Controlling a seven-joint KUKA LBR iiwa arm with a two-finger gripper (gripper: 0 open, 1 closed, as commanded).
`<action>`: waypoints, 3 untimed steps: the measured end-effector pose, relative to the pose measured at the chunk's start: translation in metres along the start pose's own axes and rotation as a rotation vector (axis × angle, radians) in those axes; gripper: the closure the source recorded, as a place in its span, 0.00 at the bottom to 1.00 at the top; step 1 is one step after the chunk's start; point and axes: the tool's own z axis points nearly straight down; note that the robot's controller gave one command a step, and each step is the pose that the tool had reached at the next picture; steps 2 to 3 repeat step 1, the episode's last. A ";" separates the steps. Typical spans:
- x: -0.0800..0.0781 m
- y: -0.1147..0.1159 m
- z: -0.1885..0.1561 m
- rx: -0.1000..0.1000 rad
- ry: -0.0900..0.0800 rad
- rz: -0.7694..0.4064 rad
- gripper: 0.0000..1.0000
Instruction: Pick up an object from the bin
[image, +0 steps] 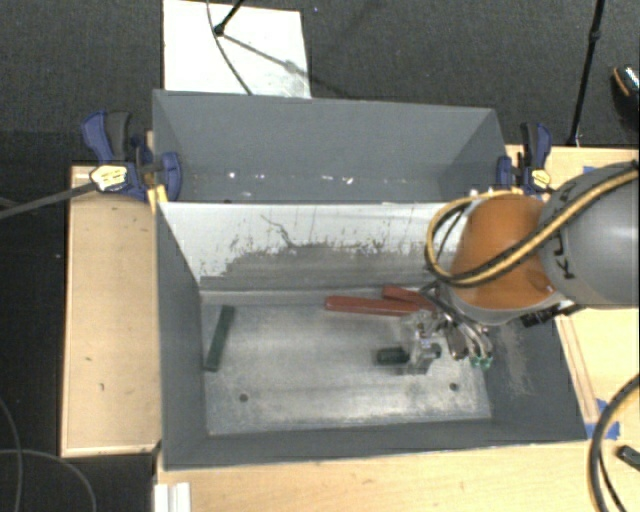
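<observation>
My gripper (425, 352) is low in the right half of the bin, its metal fingers pointing down to the floor. A small dark block (390, 355) lies on the floor just left of the fingertips, touching or nearly touching them. Behind it, a tool with long red handles (365, 303) lies along the back of the floor, one end running under the wrist. I cannot make out whether anything sits between the fingers.
A dark green flat bar (217, 337) lies near the left wall, tilted slightly. The arm with its orange cover and looping cables hangs over the bin's right side.
</observation>
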 end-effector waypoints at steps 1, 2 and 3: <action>0.002 0.025 -0.153 0.001 -0.007 -0.077 1.00; 0.002 0.025 -0.153 0.001 -0.007 -0.077 1.00; 0.002 0.025 -0.153 0.001 -0.007 -0.077 1.00</action>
